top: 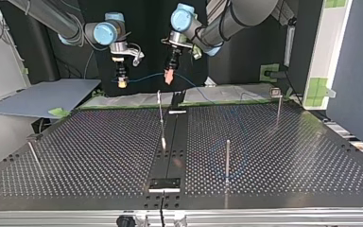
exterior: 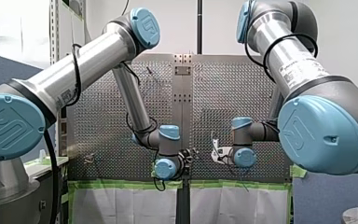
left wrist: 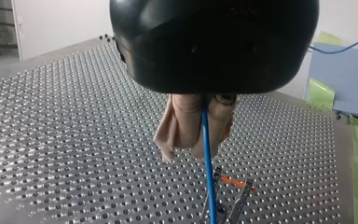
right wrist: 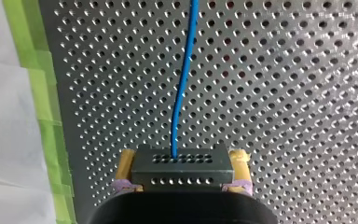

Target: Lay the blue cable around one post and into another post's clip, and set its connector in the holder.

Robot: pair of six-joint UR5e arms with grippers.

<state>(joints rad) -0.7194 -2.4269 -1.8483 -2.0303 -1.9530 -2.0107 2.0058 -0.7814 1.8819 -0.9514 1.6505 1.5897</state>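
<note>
The blue cable (top: 144, 77) hangs in the air between both grippers, above the table's far edge in the top view. My right gripper (right wrist: 182, 179) is shut on the dark grey connector block (right wrist: 182, 169), its yellow pads (right wrist: 125, 168) on either side. From the connector the cable (right wrist: 182, 88) runs straight ahead over the perforated plate. My left gripper (left wrist: 198, 142) has its beige pads (left wrist: 179, 126) shut on the cable (left wrist: 208, 163), which drops towards a metal clip post (left wrist: 228, 207). In the top view my left gripper (top: 169, 76) sits right of my right gripper (top: 121, 83).
Thin metal posts stand on the perforated table (top: 99, 151): one near the middle (top: 160, 113), one nearer the camera (top: 227, 158), one with a clip at the right (top: 278, 106), a leaning one at the left (top: 33, 152). A black holder plate (top: 165, 182) sits at the near edge.
</note>
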